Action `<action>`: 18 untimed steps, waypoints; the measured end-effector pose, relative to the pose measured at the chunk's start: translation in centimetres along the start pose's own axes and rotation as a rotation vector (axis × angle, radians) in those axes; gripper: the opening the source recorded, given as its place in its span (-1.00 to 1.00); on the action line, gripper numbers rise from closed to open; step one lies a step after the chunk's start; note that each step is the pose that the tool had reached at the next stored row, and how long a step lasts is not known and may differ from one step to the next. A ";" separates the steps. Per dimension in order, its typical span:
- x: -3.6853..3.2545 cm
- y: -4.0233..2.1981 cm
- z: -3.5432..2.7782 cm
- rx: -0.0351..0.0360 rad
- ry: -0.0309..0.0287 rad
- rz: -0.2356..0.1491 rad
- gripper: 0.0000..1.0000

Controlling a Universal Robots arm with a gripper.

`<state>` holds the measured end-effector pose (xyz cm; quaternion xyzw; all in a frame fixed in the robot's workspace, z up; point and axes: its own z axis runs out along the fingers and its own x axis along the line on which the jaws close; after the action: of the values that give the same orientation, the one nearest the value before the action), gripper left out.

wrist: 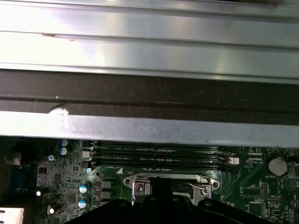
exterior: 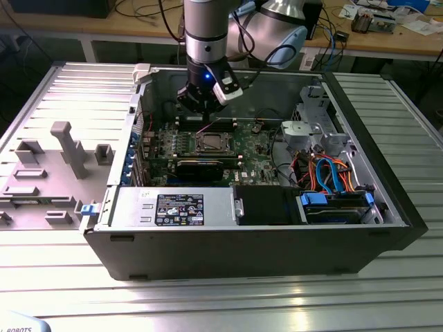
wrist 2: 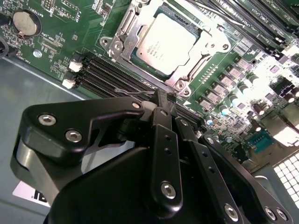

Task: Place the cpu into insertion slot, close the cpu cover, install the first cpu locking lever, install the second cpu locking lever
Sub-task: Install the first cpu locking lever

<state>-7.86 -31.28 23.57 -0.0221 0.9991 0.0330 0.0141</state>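
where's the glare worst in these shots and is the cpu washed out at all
In the second wrist view, glare blows out the board's edge near the capacitors, while the cpu is partly washed out, its markings faint; in the first wrist view, bright bands streak the ribbed metal table; in the exterior view, reflections whiten the table's front.
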 end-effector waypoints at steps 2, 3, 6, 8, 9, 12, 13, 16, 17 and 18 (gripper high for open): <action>-0.07 0.00 0.03 -0.0001 -0.0001 0.000 -0.79; -0.10 0.00 0.05 -0.0004 -0.0001 0.000 -0.79; -0.23 0.14 0.10 -0.0009 0.0000 0.000 -0.79; -0.33 0.23 0.12 -0.0008 0.0001 -0.001 -0.79; -0.45 0.25 0.13 -0.0008 0.0001 -0.001 -0.79; -0.70 0.28 0.16 -0.0008 0.0001 -0.001 -0.79; -0.72 0.30 0.17 -0.0009 0.0000 -0.002 -0.79; -0.92 0.38 0.24 -0.0011 0.0008 -0.010 -0.79; -1.01 0.40 0.25 -0.0011 0.0007 -0.010 -0.79; -1.14 0.43 0.28 -0.0011 0.0007 -0.010 -0.79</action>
<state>-6.73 -30.79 23.36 -0.0273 0.9990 0.0334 0.0139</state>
